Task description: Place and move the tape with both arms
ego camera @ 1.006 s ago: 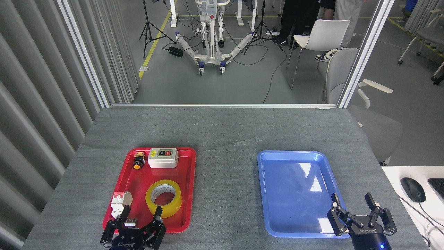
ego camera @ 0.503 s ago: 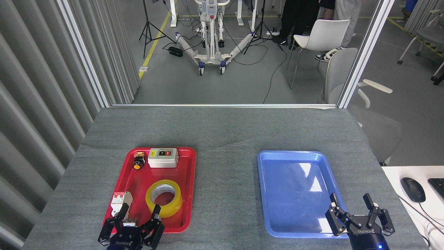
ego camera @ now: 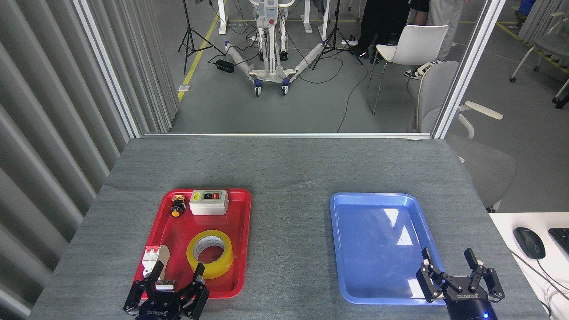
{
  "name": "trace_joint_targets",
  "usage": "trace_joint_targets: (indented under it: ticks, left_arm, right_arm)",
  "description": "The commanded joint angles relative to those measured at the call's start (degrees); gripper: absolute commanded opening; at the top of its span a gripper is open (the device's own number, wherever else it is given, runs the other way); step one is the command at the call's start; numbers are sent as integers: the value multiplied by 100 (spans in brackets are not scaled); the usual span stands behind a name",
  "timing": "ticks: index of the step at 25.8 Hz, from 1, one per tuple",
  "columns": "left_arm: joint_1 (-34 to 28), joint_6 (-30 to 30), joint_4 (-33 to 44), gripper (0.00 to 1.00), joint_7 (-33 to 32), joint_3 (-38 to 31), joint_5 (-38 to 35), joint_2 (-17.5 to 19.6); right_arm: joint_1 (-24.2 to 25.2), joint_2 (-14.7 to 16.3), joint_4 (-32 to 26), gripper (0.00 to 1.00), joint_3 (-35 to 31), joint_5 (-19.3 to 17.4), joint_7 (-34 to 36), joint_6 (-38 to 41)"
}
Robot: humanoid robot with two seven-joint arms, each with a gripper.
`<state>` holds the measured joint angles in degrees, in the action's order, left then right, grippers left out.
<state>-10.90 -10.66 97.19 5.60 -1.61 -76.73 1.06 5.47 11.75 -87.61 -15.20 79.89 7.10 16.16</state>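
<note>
Two pincers show at the bottom edge of the head view, both cut off below the wrist by the frame. The left gripper (ego camera: pixel 178 268) has its fingers spread, pinching nothing; its fingertips overlap the near end of the red tray (ego camera: pixel 238 249). The tape (ego camera: pixel 210 254) lies flat in that tray just beyond and slightly right of this pincer, with the right fingertip overlapping its near edge in the view; contact cannot be judged from this angle. The left fingertip covers part of the white breaker (ego camera: pixel 153 260), whose lower half is hidden behind it. Farther beyond the pincer, at the tray's far end, sit a grey switch box (ego camera: pixel 208 202) and a small black and yellow push button (ego camera: pixel 177 207), its details too small to read.

The right gripper (ego camera: pixel 449 261) is also spread and holds nothing, only its left fingertip over the right rim of the blue tray (ego camera: pixel 355 249), that finger hiding the near right corner. A blue light on its wrist is just inside the frame. Right of this pincer, a computer mouse (ego camera: pixel 529 242) lies on a white desk, beside a keyboard clipped by the frame.
</note>
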Motion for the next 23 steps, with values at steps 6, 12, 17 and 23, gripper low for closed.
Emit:
trace_joint_targets:
  ticks: [6,12,17,23]
  left_arm:
    - [18,90,1,100,-7,-15,0,26]
    - [26,90,-7,100,-24,-85,9,26]
    - [9,90,-16,100,-7,-94,-18,35]
    - [44,99,-7,100,-7,-138,-18,9]
  right_arm:
    - [42,-6,-55,100,-1,9,-25,1]
    - [51,-58,-72,100,8,36,-42,-7]
    - [51,-67,-72,100,-1,36,-244,-7]
    - [42,-67,-72,100,-1,27,-306,-7]
